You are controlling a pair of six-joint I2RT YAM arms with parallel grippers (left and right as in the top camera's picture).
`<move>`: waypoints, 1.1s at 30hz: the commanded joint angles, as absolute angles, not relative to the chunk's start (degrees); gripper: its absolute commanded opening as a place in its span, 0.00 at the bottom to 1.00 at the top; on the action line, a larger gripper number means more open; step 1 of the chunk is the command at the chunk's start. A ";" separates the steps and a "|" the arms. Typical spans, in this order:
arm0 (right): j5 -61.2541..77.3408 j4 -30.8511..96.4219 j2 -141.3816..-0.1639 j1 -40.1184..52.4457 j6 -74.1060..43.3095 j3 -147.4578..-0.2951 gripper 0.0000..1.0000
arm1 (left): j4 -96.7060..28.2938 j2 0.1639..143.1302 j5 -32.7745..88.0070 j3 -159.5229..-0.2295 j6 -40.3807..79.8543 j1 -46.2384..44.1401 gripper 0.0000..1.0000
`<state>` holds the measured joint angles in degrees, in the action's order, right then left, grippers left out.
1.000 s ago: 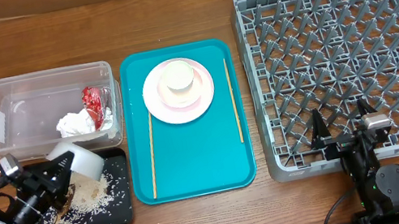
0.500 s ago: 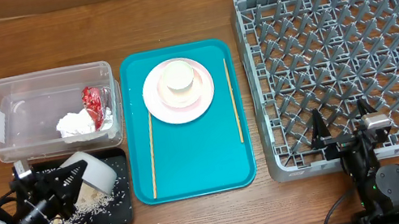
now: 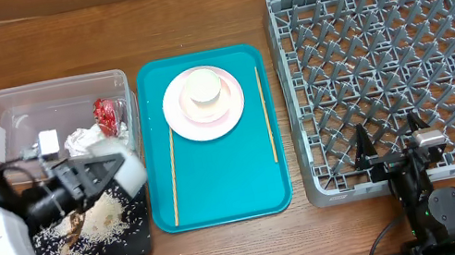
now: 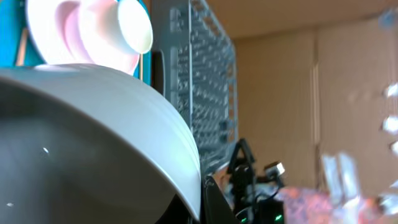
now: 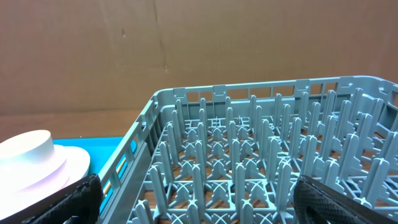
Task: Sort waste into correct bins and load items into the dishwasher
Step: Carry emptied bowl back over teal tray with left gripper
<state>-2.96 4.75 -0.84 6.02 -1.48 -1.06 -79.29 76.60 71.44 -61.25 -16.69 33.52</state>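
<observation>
My left gripper [image 3: 98, 178] is shut on the rim of the pale grey-green bowl [image 3: 125, 169], which is tipped on its side above the right end of the black tray [image 3: 140, 241]. The same bowl [image 4: 93, 137] fills the left wrist view. White rice with brown scraps [image 3: 99, 222] lies on the black tray. The napkin [image 3: 84, 140] and red wrapper [image 3: 105, 113] sit in the clear tub [image 3: 0, 139]. A pink plate [image 3: 183, 116] carries a pink bowl and the white cup [image 3: 205, 88]. Two chopsticks [image 3: 174, 174] [image 3: 268, 126] lie on the teal tray. My right gripper [image 3: 391, 147] stands open at the front edge of the dish rack [image 3: 393, 51].
The teal tray [image 3: 228, 184] lies between the bins and the rack. In the right wrist view the rack's pegs [image 5: 249, 155] stand between my fingers [image 5: 68, 202], and the plate [image 5: 59, 169] shows at the left. A brown wall stands behind the rack.
My left arm has kept hold of the grey-green bowl above the black tray and carried it up and to the right, towards the teal tray. The right arm has not moved.
</observation>
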 commanded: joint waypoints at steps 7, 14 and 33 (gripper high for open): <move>-2.92 4.58 -0.23 5.91 -1.37 -0.45 1.00 | -65.98 74.08 51.09 -64.79 9.58 11.60 0.04; -2.92 4.56 -0.23 5.91 -1.37 -0.45 1.00 | -56.97 74.15 29.85 -64.77 22.94 -8.99 0.04; -2.92 4.58 -0.23 5.91 -1.34 -0.45 1.00 | -43.03 90.04 -2.04 -64.75 34.30 -43.97 0.04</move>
